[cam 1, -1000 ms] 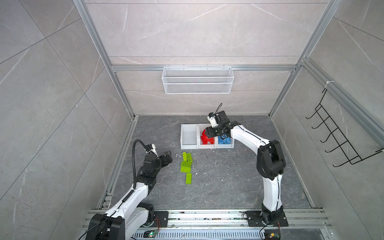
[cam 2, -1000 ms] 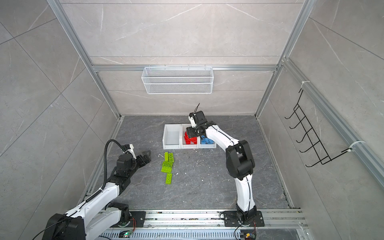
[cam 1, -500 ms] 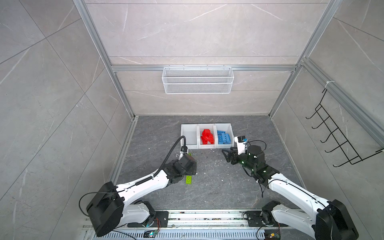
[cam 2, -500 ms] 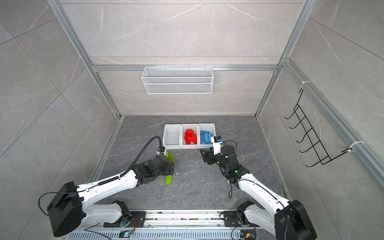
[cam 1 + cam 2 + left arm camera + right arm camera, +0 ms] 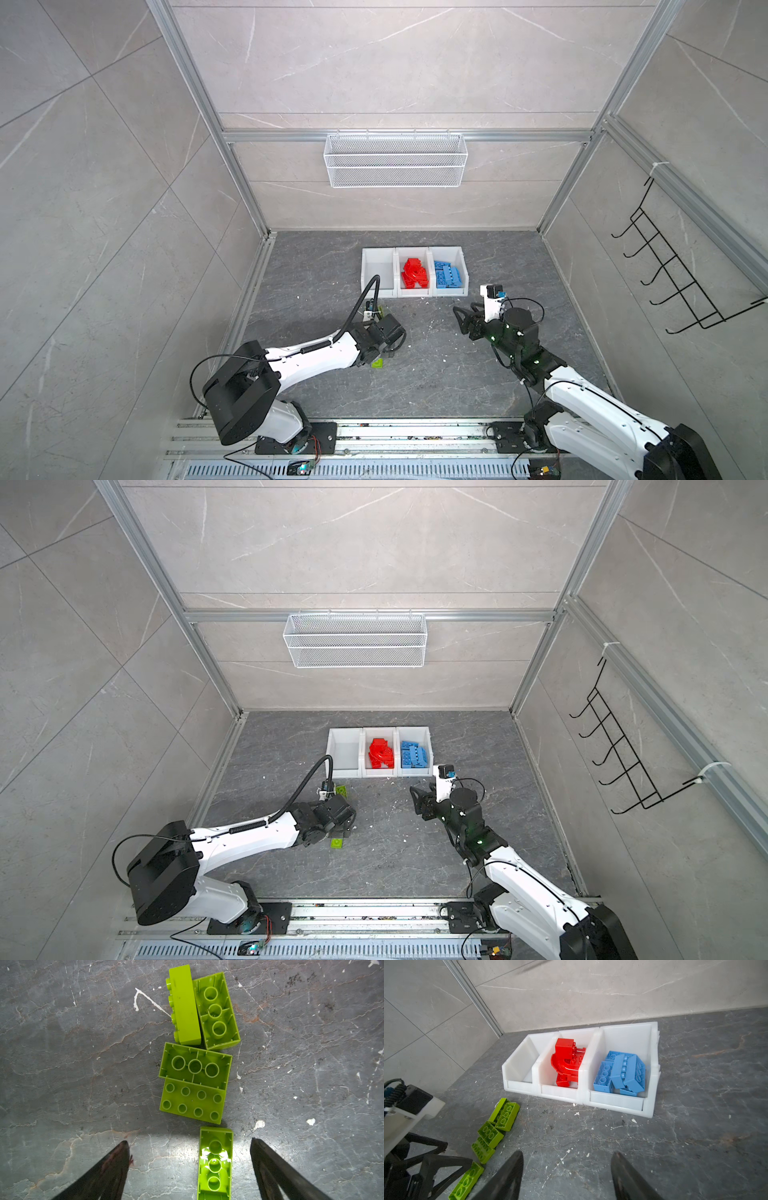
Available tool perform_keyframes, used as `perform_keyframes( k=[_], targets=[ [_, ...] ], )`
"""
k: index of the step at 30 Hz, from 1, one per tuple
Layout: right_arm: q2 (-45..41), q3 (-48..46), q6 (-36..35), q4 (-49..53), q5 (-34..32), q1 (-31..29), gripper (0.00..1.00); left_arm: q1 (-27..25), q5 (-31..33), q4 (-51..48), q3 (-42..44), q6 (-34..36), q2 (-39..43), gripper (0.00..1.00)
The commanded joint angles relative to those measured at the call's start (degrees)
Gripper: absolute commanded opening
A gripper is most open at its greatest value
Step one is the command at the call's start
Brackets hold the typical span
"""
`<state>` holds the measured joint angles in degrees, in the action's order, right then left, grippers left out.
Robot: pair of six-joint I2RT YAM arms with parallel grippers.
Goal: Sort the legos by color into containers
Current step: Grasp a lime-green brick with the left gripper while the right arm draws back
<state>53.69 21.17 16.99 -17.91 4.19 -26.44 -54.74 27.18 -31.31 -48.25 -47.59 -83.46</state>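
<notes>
Straddling the nearest lime green brick (image 5: 215, 1163) with the left gripper (image 5: 188, 1141), spread wide and clasping nothing yet, likely lined up to pinch its long sides. Four more green bricks (image 5: 195, 1082) beyond on the floor (image 5: 83, 1064), short of the empty white bin (image 5: 517, 1068). Hanging half-open and empty over bare floor, the right gripper (image 5: 566, 1153) — probably keeping clear of that reach.

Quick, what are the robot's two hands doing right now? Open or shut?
Left gripper: open, around a green lego, not gripping.
Right gripper: open, empty.
</notes>
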Motion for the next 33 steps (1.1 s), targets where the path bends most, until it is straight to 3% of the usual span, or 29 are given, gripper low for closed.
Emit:
perform_keyframes(
  k=[1,6,17,25,28,33],
  targets=[
    [1.89,0.47,0.57,-1.56,1.43,-0.11,0.68,-1.95,3.34,-3.27,-3.5,-1.5,-1.39,0.92],
    [4.26,2.92,-0.68,2.18,0.74,-0.55,0.66,-4.06,3.48,-5.52,-5.31,-3.55,-4.7,0.89],
    [5.61,3.59,-0.82,2.44,1.18,-1.25,0.66,-4.22,-3.5,-2.92,-5.27,-3.76,-9.98,0.68],
    [6.24,3.8,-1.15,2.49,1.28,-1.42,0.66,-4.19,-2.46,-1.74,-2.58,-5.91,-10.17,0.67],
    [6.84,3.97,-1.23,2.44,1.43,-1.43,0.66,-4.16,-5.82,2.59,-1.52,-2.4,-10.32,0.67],
    [7.63,4.06,-1.39,2.22,2.04,-1.51,0.66,-4.17,-6.07,2.74,-1.14,-3.52,-11.72,0.64]
  ],
)
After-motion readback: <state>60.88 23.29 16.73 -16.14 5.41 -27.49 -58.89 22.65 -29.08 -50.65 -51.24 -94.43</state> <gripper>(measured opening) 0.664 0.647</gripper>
